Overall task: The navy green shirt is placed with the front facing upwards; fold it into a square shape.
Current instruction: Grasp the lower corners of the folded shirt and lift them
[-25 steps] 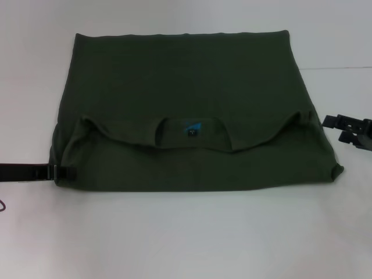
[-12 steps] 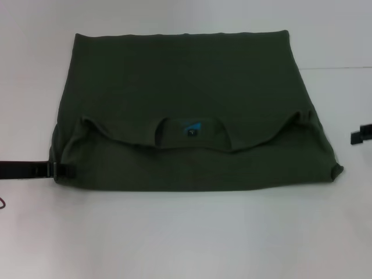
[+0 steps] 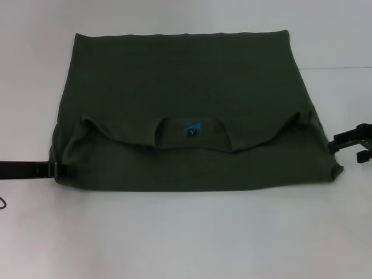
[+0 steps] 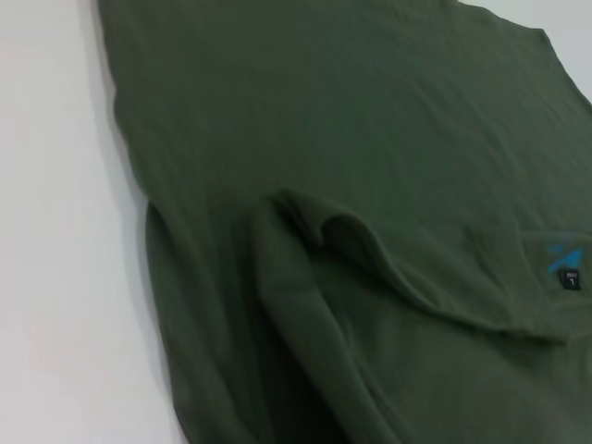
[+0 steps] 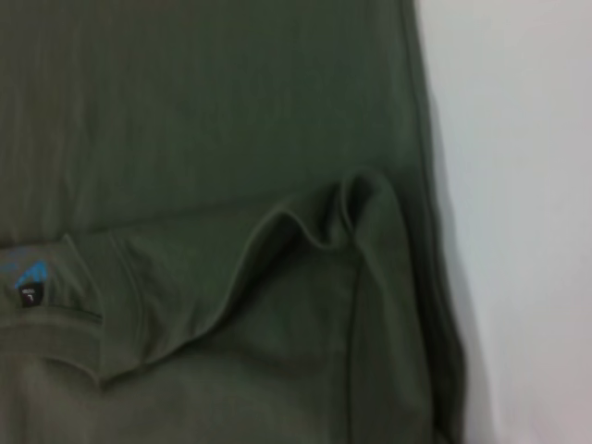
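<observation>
The dark olive-green cotton shirt [image 3: 192,110] lies folded on the white table [image 3: 186,238]. The left gripper [image 3: 58,171] touches its near-left corner, the right gripper [image 3: 354,142] sits beside its right edge; I cannot tell the left one's grip.

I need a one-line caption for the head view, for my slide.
Partly folded navy green shirt on white table; left gripper at its near-left corner, right gripper beside its right edge.

No legible text. Navy green shirt [image 3: 186,110]: blue neck label [image 3: 192,128] with dark tab beneath, markings too small to read.
</observation>
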You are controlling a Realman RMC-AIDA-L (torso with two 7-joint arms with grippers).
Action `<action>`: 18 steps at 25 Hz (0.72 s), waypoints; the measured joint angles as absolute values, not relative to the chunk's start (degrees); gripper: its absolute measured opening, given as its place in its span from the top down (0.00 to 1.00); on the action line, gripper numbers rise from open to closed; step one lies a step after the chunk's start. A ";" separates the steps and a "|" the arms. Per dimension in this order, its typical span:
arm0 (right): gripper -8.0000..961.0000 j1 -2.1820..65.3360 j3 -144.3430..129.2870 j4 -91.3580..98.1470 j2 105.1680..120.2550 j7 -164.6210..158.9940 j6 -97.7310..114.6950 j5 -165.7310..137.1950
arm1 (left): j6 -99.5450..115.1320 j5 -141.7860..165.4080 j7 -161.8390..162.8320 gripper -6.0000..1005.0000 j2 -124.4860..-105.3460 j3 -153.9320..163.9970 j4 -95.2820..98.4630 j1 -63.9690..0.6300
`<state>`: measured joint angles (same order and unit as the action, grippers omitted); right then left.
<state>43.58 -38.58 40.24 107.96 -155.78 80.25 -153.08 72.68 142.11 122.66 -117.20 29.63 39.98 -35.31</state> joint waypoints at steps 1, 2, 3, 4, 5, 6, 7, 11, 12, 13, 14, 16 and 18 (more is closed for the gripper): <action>0.10 43.66 -38.52 40.23 108.26 -155.74 79.91 -153.02 | 72.68 142.11 122.67 0.94 -117.20 29.63 39.98 -35.33; 0.10 43.74 -38.45 40.21 108.54 -155.69 79.64 -152.98 | 72.68 142.11 122.67 0.94 -117.19 29.66 39.98 -35.33; 0.10 43.82 -38.37 40.17 108.96 -155.64 79.24 -152.94 | 72.68 142.11 122.66 0.94 -117.19 29.69 39.98 -35.34; 0.10 43.88 -38.32 40.12 109.36 -155.61 78.80 -152.91 | 72.68 142.12 122.64 0.94 -117.18 29.72 39.99 -35.33; 0.10 43.94 -38.30 40.07 109.78 -155.59 78.34 -152.87 | 72.68 142.11 122.61 0.94 -117.17 29.77 39.98 -35.34; 0.10 43.97 -38.27 40.06 110.09 -155.58 77.96 -152.86 | 72.68 142.12 122.60 0.94 -117.17 29.77 39.98 -35.34; 0.10 44.02 -38.25 40.06 110.49 -155.56 77.54 -152.85 | 72.68 142.12 122.59 0.94 -117.16 29.77 39.98 -35.34; 0.10 44.12 -38.28 39.99 112.06 -155.46 75.56 -152.81 | 72.68 142.12 122.59 0.94 -117.14 29.75 39.93 -35.33; 0.10 44.16 -38.37 39.98 112.34 -155.43 75.18 -152.80 | 72.68 142.12 122.61 0.94 -117.14 29.77 39.93 -35.33; 0.10 44.40 -38.70 39.84 112.71 -155.40 74.78 -152.76 | 72.68 142.12 122.68 0.94 -117.14 29.86 39.96 -35.33; 0.10 44.40 -38.70 39.84 112.71 -155.40 74.78 -152.76 | 72.68 142.12 122.68 0.94 -117.14 29.86 39.96 -35.33; 0.10 44.63 -39.04 39.52 112.86 -155.38 74.50 -152.78 | 72.68 142.12 122.71 0.94 -117.14 29.85 39.99 -35.33; 0.10 44.72 -39.21 39.38 112.82 -155.38 74.26 -152.92 | 72.68 142.12 122.72 0.94 -117.14 29.85 39.99 -35.33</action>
